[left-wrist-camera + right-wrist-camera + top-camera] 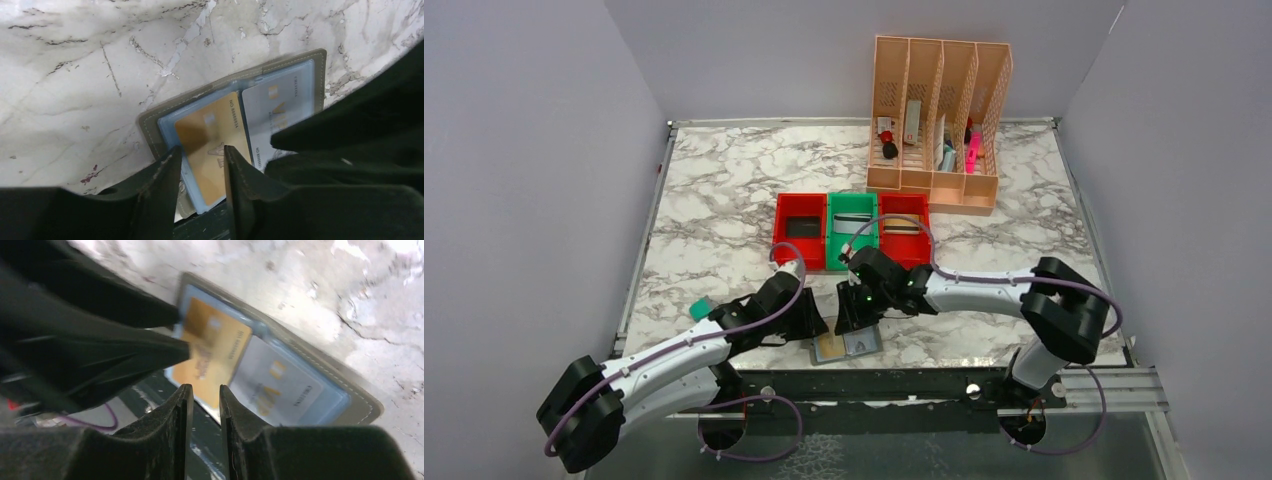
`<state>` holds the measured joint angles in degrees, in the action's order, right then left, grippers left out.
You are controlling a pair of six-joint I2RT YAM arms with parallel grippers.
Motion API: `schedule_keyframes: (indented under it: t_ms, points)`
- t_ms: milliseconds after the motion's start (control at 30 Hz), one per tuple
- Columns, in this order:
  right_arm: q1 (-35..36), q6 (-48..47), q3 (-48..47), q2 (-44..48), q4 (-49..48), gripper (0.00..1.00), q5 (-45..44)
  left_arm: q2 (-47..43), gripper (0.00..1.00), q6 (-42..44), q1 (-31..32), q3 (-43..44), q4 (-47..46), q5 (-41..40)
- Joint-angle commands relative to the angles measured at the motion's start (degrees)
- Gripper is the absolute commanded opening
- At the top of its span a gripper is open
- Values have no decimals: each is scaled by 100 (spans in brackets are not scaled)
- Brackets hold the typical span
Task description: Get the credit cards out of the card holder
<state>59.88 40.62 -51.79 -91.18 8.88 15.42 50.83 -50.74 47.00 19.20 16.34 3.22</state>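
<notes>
- While the open card holder point(150, 125) lay flat at the near edge of the marble table point(724, 210), between the two arms, the left gripper point(201, 150) stood with its jaws partly apart over the near end of the gold card point(212, 135), with no clear grip on it.
- The right gripper point(205, 387) showed only a narrow gap between its jaws, with nothing in it, and hung over the holder's near edge.
- One dark finger of that gripper reached over the silver-grey card point(280, 107), still moving and not pinning the holder while the other arm worked.
- The gold card sat slightly askew in the left blue-grey pocket. The silver-grey one lay square in the right pocket.
- Both cards were inside the holder, so the task looked barely begun on these two.
- No black card could be seen in the holder.
- Beyond the arms, at mid-table, stood the red and green bins point(830, 250), with the peach organiser point(939, 110) toward the far right corner, both well apart from the work.
</notes>
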Motion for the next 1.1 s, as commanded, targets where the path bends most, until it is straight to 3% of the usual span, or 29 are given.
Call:
schedule_keyframes:
  t_ms: [0, 133, 333, 400, 533, 733, 900, 1000, 1067]
  points:
    - [-5, 177, 211, -405, -253, 31, 134, -168, 46, 17, 21, 183, 550, -77]
    - [-3, 285, 310, -604, -184, 30, -22, -574, 52, -145, 28, 71, 796, -304]
    - [-9, 550, 570, -703, -369, 30, -12, -720, 52, -161, 21, -4, 705, -14]
    - [-6, 605, 610, -714, -379, 30, -65, -741, 44, -162, 20, 8, 699, 50]
    - [-3, 667, 625, -703, -353, 30, -184, -895, 16, -436, 20, 37, 929, -317]
    - [-6, 649, 555, -719, -282, 30, -274, -1622, 0, -754, 17, 205, 1419, -1059]
    - [-7, 635, 536, -697, -344, 31, -192, -2147, 1, -941, 21, 227, 1612, -1347]
    - [-6, 652, 543, -606, -380, 31, -229, -2221, 19, -711, 22, 311, 1337, -1233]
    - [-7, 672, 577, -552, -461, 32, -230, -2114, 26, -502, 19, 338, 981, -978]
